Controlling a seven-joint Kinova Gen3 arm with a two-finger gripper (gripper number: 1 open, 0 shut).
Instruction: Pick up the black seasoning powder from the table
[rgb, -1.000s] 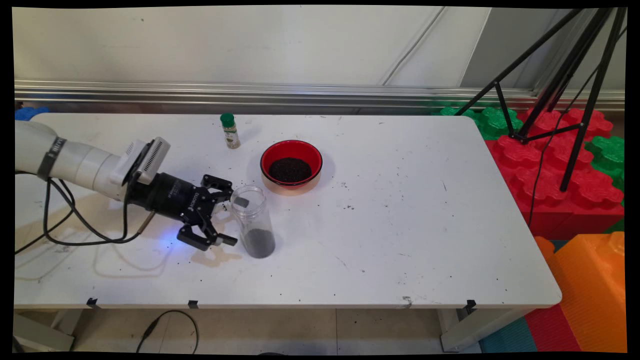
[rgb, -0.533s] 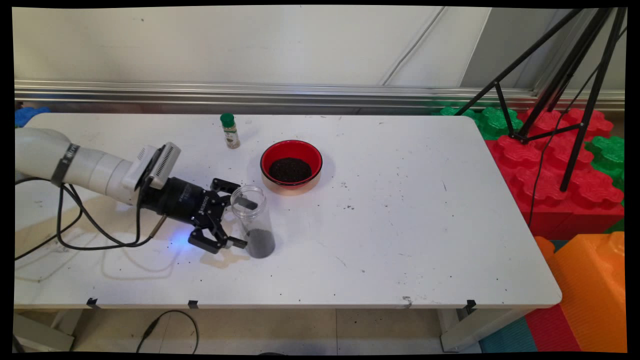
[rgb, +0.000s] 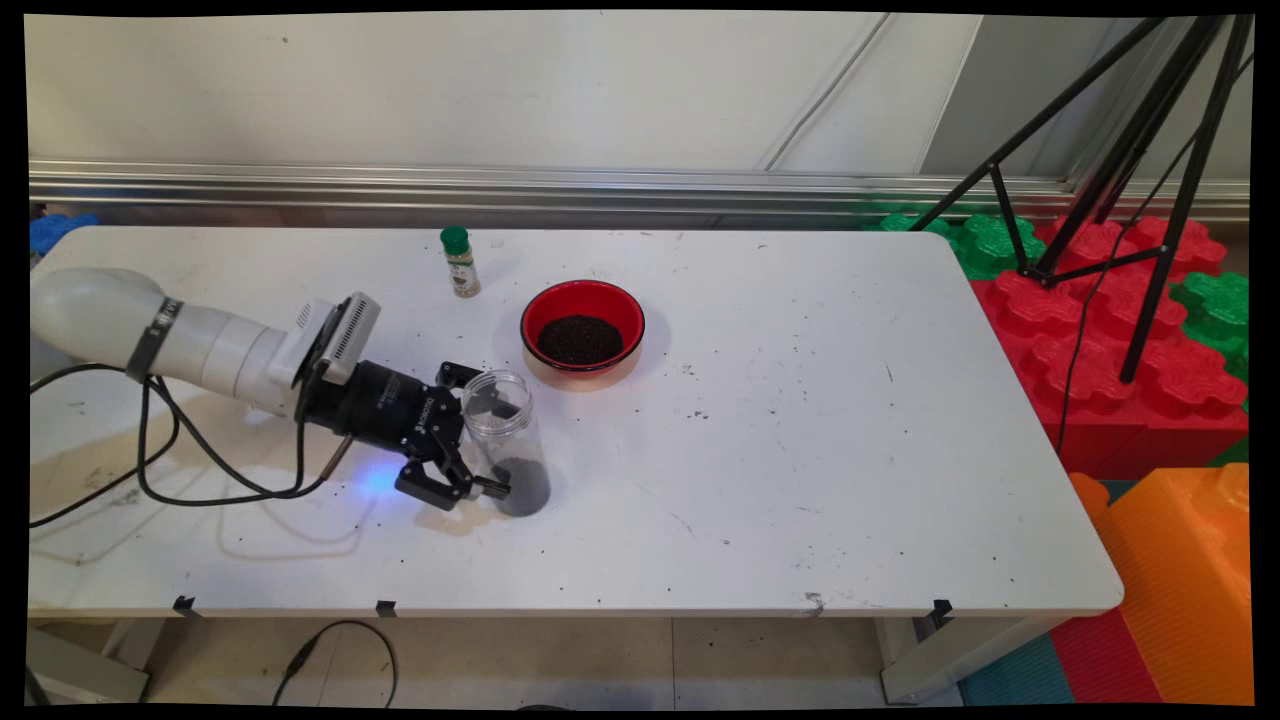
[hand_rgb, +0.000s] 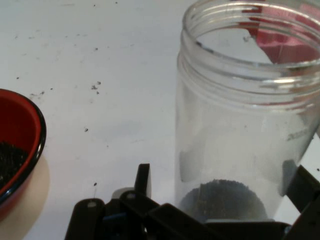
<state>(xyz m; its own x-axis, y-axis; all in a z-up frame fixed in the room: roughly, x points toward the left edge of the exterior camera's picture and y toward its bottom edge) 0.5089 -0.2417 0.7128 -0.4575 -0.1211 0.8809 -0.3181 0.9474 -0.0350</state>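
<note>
A clear lidless jar (rgb: 507, 415) stands upright on the white table (rgb: 800, 450), with a small heap of dark grains at its bottom. My gripper (rgb: 488, 436) is open and lies level with the jar's lower half, one finger on each side of it. In the hand view the jar (hand_rgb: 240, 125) fills the right half between the fingers (hand_rgb: 143, 181); the left finger stands clear of the glass. Just beyond the jar sits a red bowl (rgb: 585, 290) holding dark grains; its rim also shows in the hand view as the red bowl (hand_rgb: 22, 125) at the left.
A small green-capped spice bottle (rgb: 460, 262) stands at the table's back. Black cables (rgb: 200, 480) hang from the arm onto the left of the table. Dark crumbs dot the table. A black tripod (rgb: 1120, 180) and red, green and orange foam blocks (rgb: 1100, 360) stand to the right of the table.
The arm has slid to the right, bringing the open gripper from beside the jar to around it. The jar, bowl and bottle have not moved.
</note>
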